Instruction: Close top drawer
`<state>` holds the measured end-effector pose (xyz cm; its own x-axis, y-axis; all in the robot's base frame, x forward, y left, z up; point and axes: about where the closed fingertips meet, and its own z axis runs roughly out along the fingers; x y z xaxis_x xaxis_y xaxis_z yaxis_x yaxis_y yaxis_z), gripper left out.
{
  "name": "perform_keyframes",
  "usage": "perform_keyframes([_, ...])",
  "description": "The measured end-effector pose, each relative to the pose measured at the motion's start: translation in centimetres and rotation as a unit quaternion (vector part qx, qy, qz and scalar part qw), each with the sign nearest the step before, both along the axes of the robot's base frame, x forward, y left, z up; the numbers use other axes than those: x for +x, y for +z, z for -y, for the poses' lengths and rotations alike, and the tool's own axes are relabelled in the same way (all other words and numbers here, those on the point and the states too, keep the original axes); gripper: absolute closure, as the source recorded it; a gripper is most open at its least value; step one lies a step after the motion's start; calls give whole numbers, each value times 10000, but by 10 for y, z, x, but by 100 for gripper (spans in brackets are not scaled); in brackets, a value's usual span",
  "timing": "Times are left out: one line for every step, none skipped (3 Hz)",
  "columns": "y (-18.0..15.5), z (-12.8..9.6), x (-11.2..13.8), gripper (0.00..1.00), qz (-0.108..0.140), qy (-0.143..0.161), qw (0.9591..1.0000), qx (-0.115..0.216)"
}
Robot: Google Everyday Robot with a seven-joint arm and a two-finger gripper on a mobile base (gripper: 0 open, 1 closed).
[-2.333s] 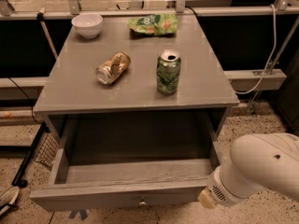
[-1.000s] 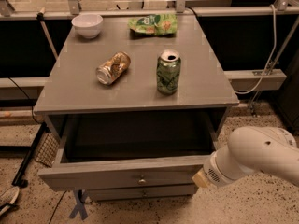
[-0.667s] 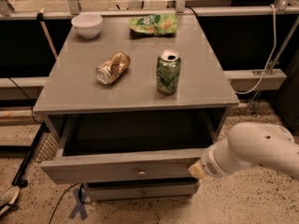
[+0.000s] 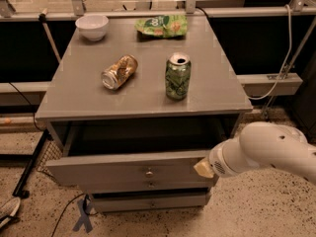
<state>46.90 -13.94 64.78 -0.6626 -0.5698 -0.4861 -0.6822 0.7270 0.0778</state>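
The top drawer (image 4: 108,172) is a wide grey drawer with a small round metal knob (image 4: 148,172) at the centre of its flat front. It stands about halfway out of the grey cabinet, with a dark gap above its front panel. My gripper (image 4: 203,169), at the end of the white arm (image 4: 266,149) coming in from the right, is against the right end of the drawer's front panel.
On the cabinet top (image 4: 74,95) stand an upright green can (image 4: 177,76), a brown can lying on its side (image 4: 119,72), a white bowl (image 4: 92,26) and a green snack bag (image 4: 162,25). Two shallower drawers (image 4: 148,200) sit below. Blue tape (image 4: 83,216) marks the floor.
The top drawer has slid back from wide open to about half open. My gripper and arm have moved forward with the right end of its front panel.
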Motion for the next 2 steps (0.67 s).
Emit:
perform_keyframes([0, 0, 0, 100, 0, 0, 10000, 0])
perform_keyframes([2, 3, 12, 100, 149, -160, 9998, -8])
